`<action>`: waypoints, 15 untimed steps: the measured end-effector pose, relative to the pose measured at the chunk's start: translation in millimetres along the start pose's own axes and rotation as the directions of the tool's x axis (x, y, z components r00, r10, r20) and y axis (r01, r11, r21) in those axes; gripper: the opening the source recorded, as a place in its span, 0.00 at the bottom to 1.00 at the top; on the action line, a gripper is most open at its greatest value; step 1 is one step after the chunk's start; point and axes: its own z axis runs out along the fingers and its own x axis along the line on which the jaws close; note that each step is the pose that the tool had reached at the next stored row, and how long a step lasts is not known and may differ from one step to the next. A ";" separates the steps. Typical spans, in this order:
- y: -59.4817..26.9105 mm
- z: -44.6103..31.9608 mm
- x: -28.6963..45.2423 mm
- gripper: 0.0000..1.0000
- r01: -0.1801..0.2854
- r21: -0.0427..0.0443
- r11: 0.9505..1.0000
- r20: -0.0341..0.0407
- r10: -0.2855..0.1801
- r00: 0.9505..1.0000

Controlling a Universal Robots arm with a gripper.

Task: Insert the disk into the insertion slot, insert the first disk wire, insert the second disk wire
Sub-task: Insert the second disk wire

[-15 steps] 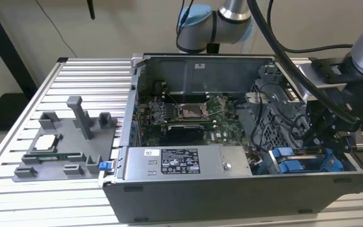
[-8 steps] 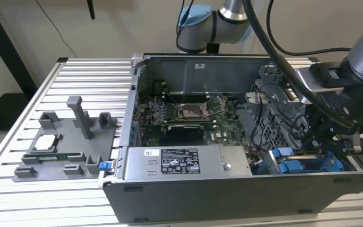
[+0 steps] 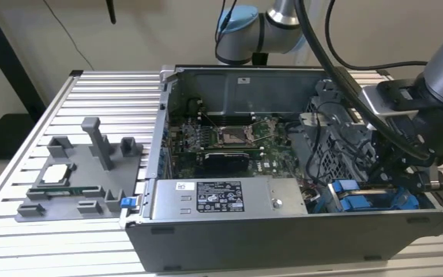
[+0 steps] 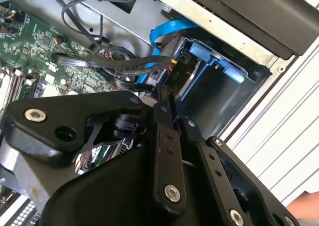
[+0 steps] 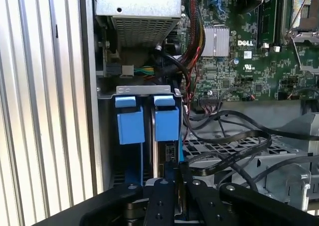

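Note:
The disk sits in the insertion slot of the drive cage, in the case's front corner at the exterior view's right. Its blue carrier handle stands beside a second blue carrier. In the second wrist view the disk's silver edge shows inside the blue frame. My gripper hangs right at the disk's end, fingers drawn close together on a small dark wire connector. A blue flat wire curves into the same spot. In the exterior view the gripper reaches down by the blue carriers.
The open computer case stands on a slatted metal table. Black cables loop close beside the gripper. The green motherboard and the power supply lie towards the exterior view's left. A grey fixture with parts stands outside the case.

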 end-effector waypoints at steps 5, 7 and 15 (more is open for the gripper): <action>0.0 1.2 0.2 0.00 0.000 0.000 1.000 0.000 0.000 1.000; 0.0 1.5 0.3 0.00 0.000 0.000 1.000 0.000 0.000 1.000; 0.0 1.7 0.1 0.00 0.000 0.000 1.000 0.001 0.000 1.000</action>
